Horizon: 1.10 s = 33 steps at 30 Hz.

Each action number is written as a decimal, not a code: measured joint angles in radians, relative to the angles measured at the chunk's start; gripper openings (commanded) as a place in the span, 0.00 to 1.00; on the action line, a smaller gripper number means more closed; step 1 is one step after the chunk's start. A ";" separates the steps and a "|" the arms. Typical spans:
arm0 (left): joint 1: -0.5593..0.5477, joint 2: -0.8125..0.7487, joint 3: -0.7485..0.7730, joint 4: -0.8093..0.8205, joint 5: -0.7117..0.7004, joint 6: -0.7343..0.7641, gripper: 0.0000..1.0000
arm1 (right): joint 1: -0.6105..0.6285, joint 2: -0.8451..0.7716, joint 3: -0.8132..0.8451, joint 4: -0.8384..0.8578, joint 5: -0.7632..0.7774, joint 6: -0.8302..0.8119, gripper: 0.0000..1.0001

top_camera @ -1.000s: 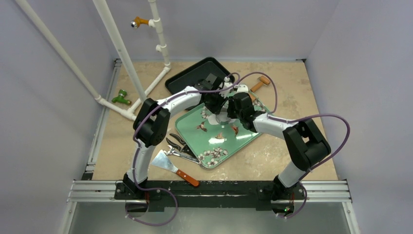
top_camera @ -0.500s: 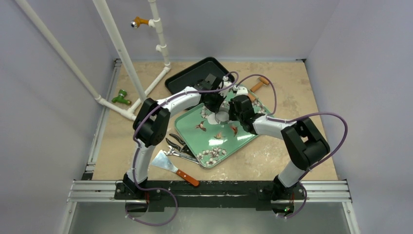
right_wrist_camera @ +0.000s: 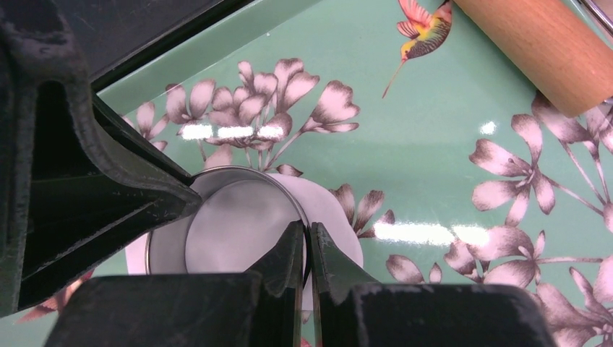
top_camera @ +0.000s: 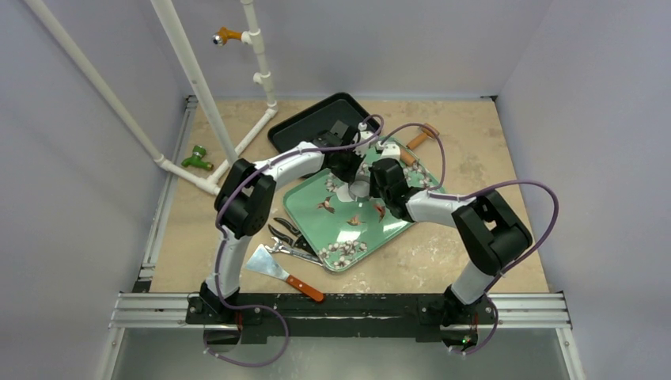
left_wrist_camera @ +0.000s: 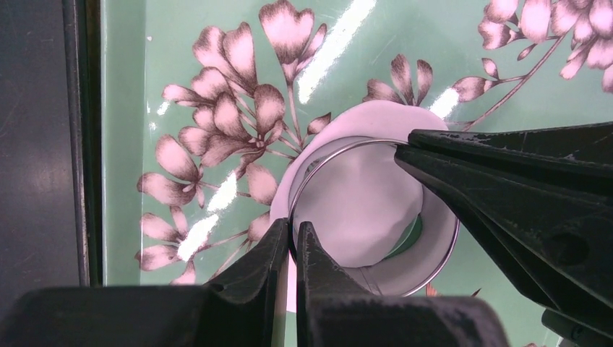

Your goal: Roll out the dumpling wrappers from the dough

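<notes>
A shiny metal ring cutter point(left_wrist_camera: 442, 254) stands on a thin flat white dough wrapper point(left_wrist_camera: 361, 199) on the green flowered tray point(top_camera: 312, 210). My left gripper point(left_wrist_camera: 293, 235) is shut on the ring's wall at one side. My right gripper point(right_wrist_camera: 307, 235) is shut on the ring point(right_wrist_camera: 224, 172) at the opposite side. The dough point(right_wrist_camera: 336, 210) spreads a little beyond the ring. In the top view both grippers meet over the ring point(top_camera: 360, 188) at the tray's far part.
A wooden rolling pin point(right_wrist_camera: 538, 50) lies at the tray's far right edge point(top_camera: 419, 136). A black tray point(top_camera: 305, 125) sits behind. Black pliers point(top_camera: 289, 237) and a scraper with an orange handle point(top_camera: 281, 273) lie left of the green tray. White pipes point(top_camera: 198, 87) stand at the left.
Both grippers and the ring have hardly moved. Both have just shut on the ring.
</notes>
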 measured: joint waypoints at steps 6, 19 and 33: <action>0.010 0.023 0.047 -0.045 0.035 -0.006 0.00 | 0.030 -0.015 -0.009 -0.028 0.074 0.105 0.00; 0.019 -0.023 -0.054 0.037 0.074 -0.032 0.00 | 0.021 0.011 0.047 -0.101 0.086 0.105 0.00; 0.042 0.019 0.016 -0.033 0.177 -0.079 0.00 | 0.028 -0.050 -0.040 -0.049 0.059 0.154 0.00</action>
